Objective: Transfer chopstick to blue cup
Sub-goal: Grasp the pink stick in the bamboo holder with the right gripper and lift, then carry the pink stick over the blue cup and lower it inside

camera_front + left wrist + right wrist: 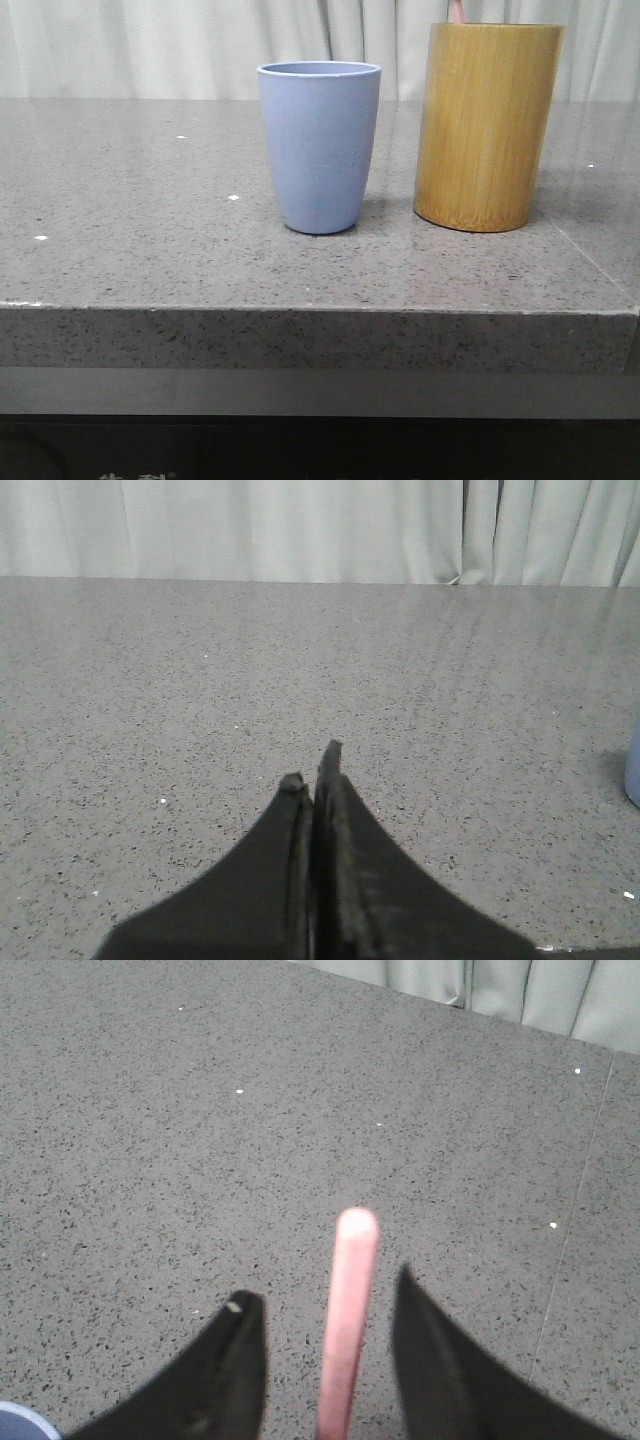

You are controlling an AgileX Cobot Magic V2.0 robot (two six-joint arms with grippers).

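Observation:
The blue cup [320,145] stands upright at the middle of the table. A pale pink chopstick [456,10] pokes out of the tall bamboo cup [486,125] to its right. In the right wrist view the chopstick [350,1310] rises between the spread fingers of my right gripper [325,1290], which is open and does not touch it. A sliver of the blue cup's rim [20,1422] shows there too. My left gripper [312,765] is shut and empty above bare table, with the blue cup's edge [633,765] off to one side. Neither gripper shows in the front view.
The grey speckled stone table [150,200] has its front edge [300,310] near the camera. A pale curtain [150,40] hangs behind the table. The two cups stand close together with a small gap between them.

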